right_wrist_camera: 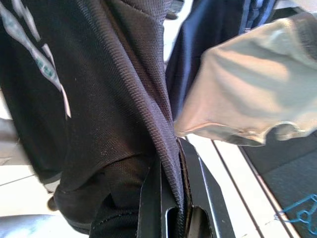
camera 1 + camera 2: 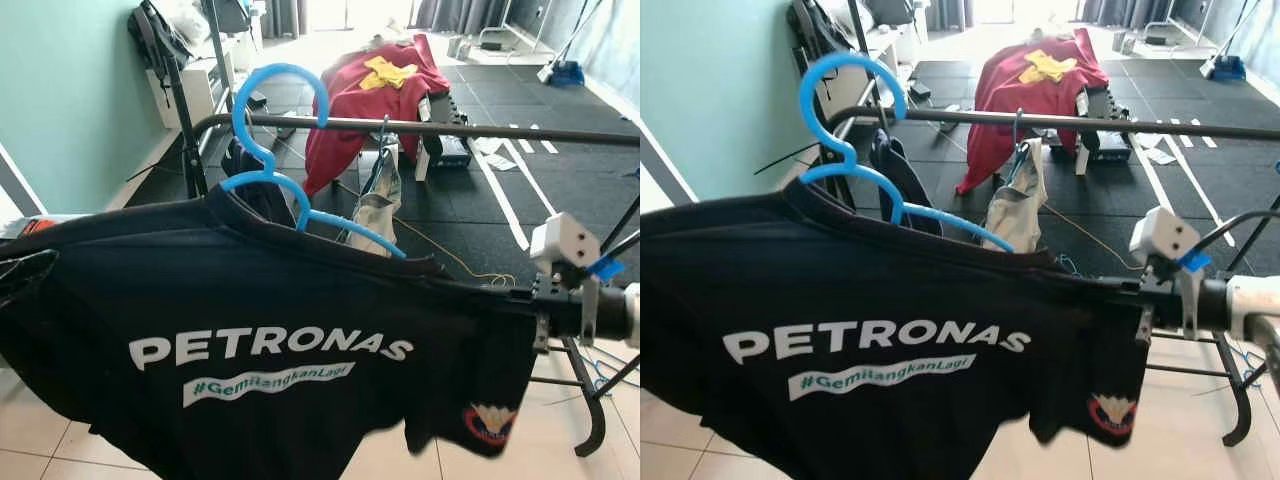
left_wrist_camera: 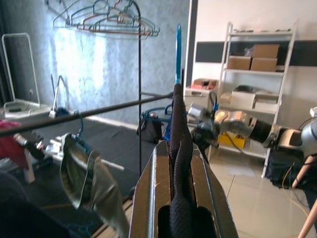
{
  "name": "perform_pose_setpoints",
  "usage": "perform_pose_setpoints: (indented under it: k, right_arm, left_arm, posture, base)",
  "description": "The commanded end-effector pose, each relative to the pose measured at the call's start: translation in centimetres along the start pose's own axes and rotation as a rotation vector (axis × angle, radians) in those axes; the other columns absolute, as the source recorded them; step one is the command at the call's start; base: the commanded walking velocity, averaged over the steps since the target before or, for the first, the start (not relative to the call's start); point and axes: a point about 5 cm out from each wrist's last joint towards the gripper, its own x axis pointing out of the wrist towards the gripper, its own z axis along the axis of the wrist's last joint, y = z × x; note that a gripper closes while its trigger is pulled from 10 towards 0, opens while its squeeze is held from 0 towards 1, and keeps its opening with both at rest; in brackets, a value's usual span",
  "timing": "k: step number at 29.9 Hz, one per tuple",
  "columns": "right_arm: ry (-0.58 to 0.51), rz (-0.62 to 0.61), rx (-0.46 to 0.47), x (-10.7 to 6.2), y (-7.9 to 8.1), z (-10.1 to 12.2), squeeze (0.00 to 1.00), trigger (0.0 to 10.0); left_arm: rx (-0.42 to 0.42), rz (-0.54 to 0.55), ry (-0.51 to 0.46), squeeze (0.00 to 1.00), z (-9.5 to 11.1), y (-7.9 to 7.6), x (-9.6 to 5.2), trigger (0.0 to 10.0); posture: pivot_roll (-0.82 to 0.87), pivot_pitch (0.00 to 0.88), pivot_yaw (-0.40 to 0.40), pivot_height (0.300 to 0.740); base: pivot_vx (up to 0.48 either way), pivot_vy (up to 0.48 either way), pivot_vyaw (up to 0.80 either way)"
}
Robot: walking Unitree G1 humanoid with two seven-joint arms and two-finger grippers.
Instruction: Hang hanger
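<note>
A black PETRONAS shirt hangs spread on a blue plastic hanger, held up between both grippers. My left gripper is shut on the shirt's left shoulder seam. My right gripper is shut on the right shoulder and sleeve, and the black fabric is pinched between its fingers. The hanger's hook rises level with the left end of the dark clothes rail. Whether the hook sits over the rail I cannot tell.
A grey garment and a dark one hang on the rail behind the shirt. A red cloth heap lies on the black mats beyond. The rack's leg stands at the right. A teal wall is at the left.
</note>
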Motion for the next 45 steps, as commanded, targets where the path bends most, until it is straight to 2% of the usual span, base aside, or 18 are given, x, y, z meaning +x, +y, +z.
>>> perform_pose_setpoints:
  k: [1, 8, 11, 13, 14, 15, 16, 18, 19, 23, 24, 30, 33, 38, 39, 41, 42, 45]
  right_arm:
    - [0.046, 0.006, 0.050, 0.2, 0.3, -1.2, 0.00, 0.0]
    - [0.004, 0.109, 0.066, 2.8, 2.3, -1.1, 0.00, 0.0]
    - [-0.059, 0.212, 0.046, 5.5, 4.6, -0.4, 0.00, 0.0]
    - [-0.094, 0.215, 0.037, 6.2, 4.8, 0.1, 0.00, 0.3]
    - [-0.128, 0.207, 0.033, 6.6, 4.8, 0.6, 0.00, 3.1]
    - [-0.157, 0.197, 0.051, 6.9, 4.7, 1.0, 0.00, 9.3]
    - [-0.205, 0.170, 0.065, 6.8, 4.2, 1.8, 0.90, 10.0]
    - [-0.234, 0.153, 0.075, 6.7, 3.8, 2.3, 0.90, 10.0]
    - [-0.284, 0.169, 0.089, 6.0, 3.6, 3.1, 1.00, 10.0]
    - [-0.369, 0.241, 0.083, 2.8, 3.2, 4.6, 1.00, 10.0]
    - [-0.369, 0.241, 0.083, 2.8, 3.2, 4.6, 1.00, 10.0]
    - [-0.262, 0.334, -0.032, -1.6, 3.9, 5.7, 1.00, 10.0]
    - [-0.273, 0.321, -0.053, -2.0, 3.8, 6.2, 1.00, 10.0]
    - [-0.313, 0.244, -0.090, -1.9, 3.0, 7.4, 1.00, 10.0]
    - [-0.352, 0.231, -0.109, -1.5, 2.6, 8.0, 0.68, 10.0]
    - [-0.379, 0.224, -0.123, -1.3, 2.4, 8.4, 0.68, 10.0]
    - [-0.414, 0.220, -0.137, -1.1, 2.1, 9.0, 0.00, 10.0]
    - [-0.459, 0.228, -0.155, -0.7, 1.9, 9.8, 0.00, 10.0]
  left_arm:
    - [0.063, 0.034, -0.107, 0.00, 1.4, 0.1, -0.8, 10.0]
    - [0.056, 0.058, -0.177, 0.00, 0.6, 0.7, 0.4, 10.0]
    - [0.043, 0.155, -0.286, 0.00, -0.5, 2.0, 2.6, 10.0]
    - [0.023, 0.167, -0.299, 0.00, -1.1, 2.2, 3.4, 10.0]
    - [0.005, 0.166, -0.292, 0.00, -1.7, 2.2, 4.0, 10.0]
    - [-0.005, 0.155, -0.271, 0.00, -2.1, 2.2, 4.3, 10.0]
    - [-0.007, 0.140, -0.215, 0.00, -2.8, 2.0, 4.6, 10.0]
    - [-0.005, 0.131, -0.177, 0.00, -3.2, 1.9, 4.8, 10.0]
    - [0.009, 0.122, -0.106, 0.00, -3.8, 1.9, 5.0, 10.0]
    - [0.050, 0.107, 0.046, 0.00, -4.5, 2.0, 5.1, 10.0]
    - [0.050, 0.107, 0.046, 0.00, -4.5, 2.0, 5.1, 10.0]
    - [0.132, 0.095, 0.160, 0.00, -3.9, 2.7, 5.1, 10.0]
    - [0.134, 0.080, 0.166, 0.00, -3.8, 2.6, 5.2, 10.0]
    - [0.120, -0.038, 0.175, 0.00, -4.1, 1.4, 6.7, 10.0]
    - [0.111, -0.098, 0.189, 0.00, -4.4, 1.0, 7.6, 10.0]
    - [0.105, -0.140, 0.200, 0.00, -4.6, 0.7, 8.1, 10.0]
    - [0.097, -0.180, 0.207, 0.00, -4.8, 0.4, 8.6, 10.0]
    - [0.090, -0.231, 0.212, 0.00, -4.9, 0.1, 9.3, 10.0]
  posture:
    - [-0.17, 0.058, 0.031, 0.740]
    - [-0.18, 0.052, 0.034, 0.740]
    - [-0.17, 0.047, 0.034, 0.740]
    - [-0.17, 0.045, 0.034, 0.740]
    - [-0.17, 0.043, 0.034, 0.740]
    - [-0.17, 0.043, 0.033, 0.740]
    - [-0.17, 0.042, 0.033, 0.740]
    - [-0.17, 0.042, 0.034, 0.740]
    - [-0.17, 0.042, 0.033, 0.740]
    - [-0.16, 0.038, 0.035, 0.740]
    - [-0.16, 0.038, 0.035, 0.740]
    - [-0.17, 0.044, 0.042, 0.740]
    - [-0.17, 0.044, 0.042, 0.740]
    - [-0.17, 0.045, 0.044, 0.740]
    - [-0.16, 0.046, 0.043, 0.740]
    - [-0.16, 0.047, 0.042, 0.740]
    - [-0.15, 0.044, 0.042, 0.740]
    - [-0.15, 0.044, 0.044, 0.740]
  base:
    - [0.000, 0.000, 0.00]
    - [0.000, 0.000, 0.00]
    - [0.000, 0.000, 0.00]
    - [0.000, 0.000, 0.00]
    - [0.000, 0.000, 0.00]
    - [0.000, 0.000, 0.00]
    - [0.000, 0.000, 0.00]
    - [0.000, 0.000, 0.00]
    - [0.000, 0.000, 0.00]
    - [0.000, 0.000, 0.00]
    - [0.000, 0.000, 0.00]
    - [0.000, 0.000, 0.00]
    - [0.000, 0.000, 0.00]
    - [0.000, 0.000, 0.00]
    - [0.000, 0.000, 0.00]
    - [0.000, 0.000, 0.00]
    - [0.000, 0.000, 0.00]
    - [0.000, 0.000, 0.00]
